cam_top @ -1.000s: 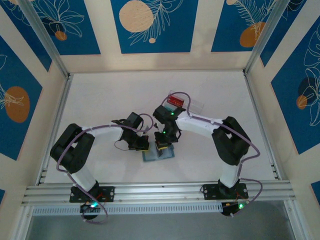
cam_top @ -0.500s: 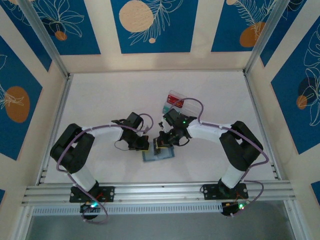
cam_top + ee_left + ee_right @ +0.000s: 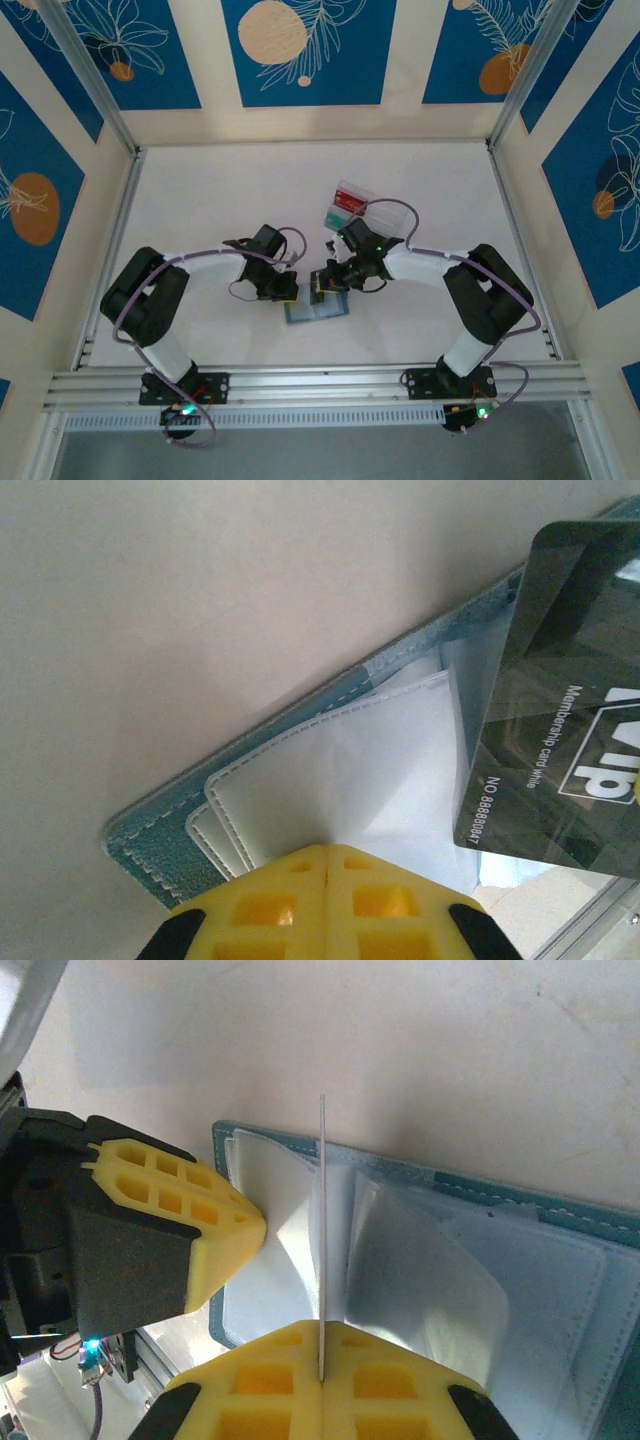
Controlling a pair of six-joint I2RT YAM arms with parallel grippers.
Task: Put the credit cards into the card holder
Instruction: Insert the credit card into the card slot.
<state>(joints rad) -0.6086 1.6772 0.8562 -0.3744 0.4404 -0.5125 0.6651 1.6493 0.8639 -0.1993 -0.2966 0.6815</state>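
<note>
Card holder point(image 3: 318, 310) lies opened flat on the desk point(image 3: 220, 200), near the front and between my two arms, with its blue-grey cover underneath and the white inner pockets facing up. My right gripper point(image 3: 322, 1375) is clamped on a dark credit card point(image 3: 560, 700) printed with "VIP" and "Membership card". In the right wrist view the card shows edge-on, a thin line crossing the white pockets. I cannot tell whether it touches them. My left gripper point(image 3: 328, 852) is clenched, its yellow tips right against a white pocket leaf at the holder's left side. I cannot tell whether a leaf is pinched between them. A clear tray point(image 3: 352, 203) sits further back on the desk, beyond the right gripper, with something red and something green in it.
</note>
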